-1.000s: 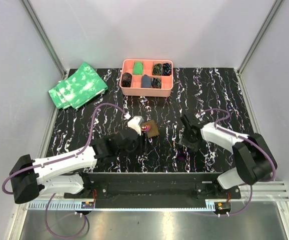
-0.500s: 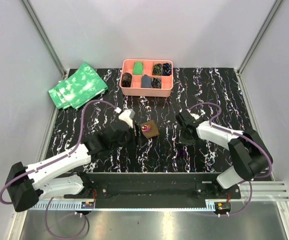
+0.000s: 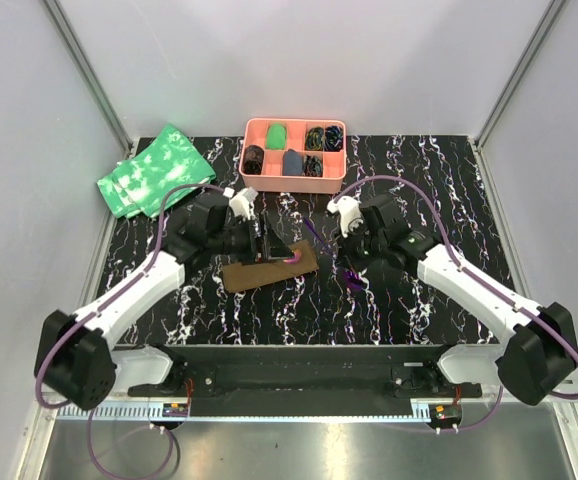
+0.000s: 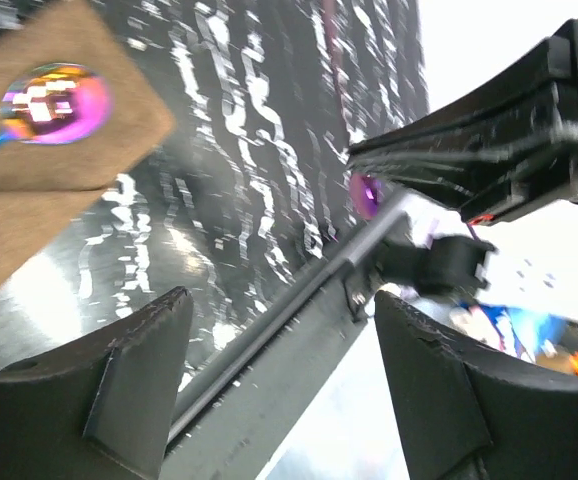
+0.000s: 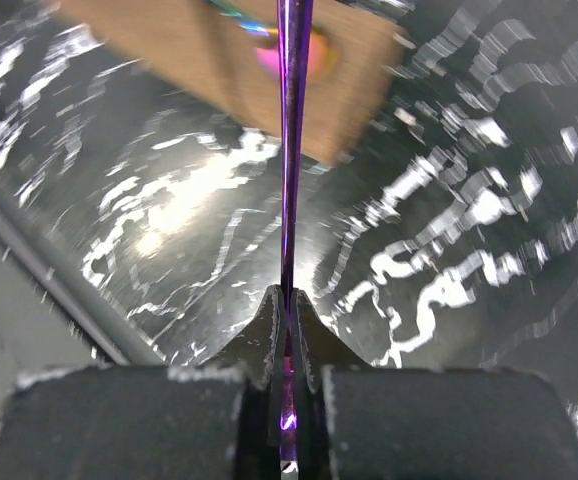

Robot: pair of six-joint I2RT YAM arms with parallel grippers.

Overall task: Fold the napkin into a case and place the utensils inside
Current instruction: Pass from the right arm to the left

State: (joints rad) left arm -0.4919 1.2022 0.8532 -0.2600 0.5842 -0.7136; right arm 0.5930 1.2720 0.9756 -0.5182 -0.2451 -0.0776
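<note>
The napkin lies as a flat brown strip, the case, mid-table. A spoon with a pink iridescent bowl rests on its right end; it also shows in the left wrist view as the spoon bowl on the brown cloth. My left gripper hovers at the strip's far edge, open and empty. My right gripper is just right of the cloth, shut on a purple utensil. Its thin stem points from the right gripper toward the napkin.
A pink compartment tray with small dark and green items sits at the back centre. Green mottled cloths lie at the back left. Grey walls enclose the black marbled table; a metal rail runs along the near edge.
The left gripper let go and opened, pulling back a little and uncovering the brown strip. The right gripper shut on the purple utensil and carried it left toward the cloth.
</note>
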